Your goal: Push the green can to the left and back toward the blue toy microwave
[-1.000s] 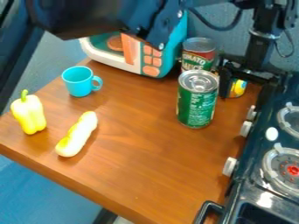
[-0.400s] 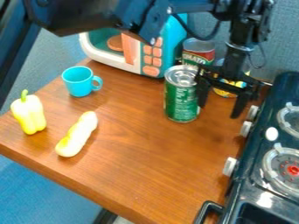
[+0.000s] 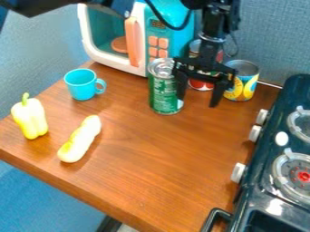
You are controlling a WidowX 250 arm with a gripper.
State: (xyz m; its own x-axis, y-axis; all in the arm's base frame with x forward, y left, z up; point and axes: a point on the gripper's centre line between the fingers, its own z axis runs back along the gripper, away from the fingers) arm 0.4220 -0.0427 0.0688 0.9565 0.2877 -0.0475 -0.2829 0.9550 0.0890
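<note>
One closed can (image 3: 162, 90) seemingly touches gripper (image 3: 196, 102).

Bright light covers the brown wooden table (image 3: 151, 167), with a soft shadow to the right of the long pale-yellow object (image 3: 79, 139). White glare spots the glossy black stove (image 3: 274, 207).

The counter (image 3: 163, 158) offers room before the green can (image 3: 162, 93); microwave (image 3: 142, 45) blocks behind.

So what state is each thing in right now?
Gripper: open, fingers apart
Green can: upright, top closed
Yellow-labelled can: upright
Red can: upright, partly hidden
Turquoise mug: upright
Long yellow piece: lying flat
Yellow pepper: whole
Microwave: upright, door unclear
</note>
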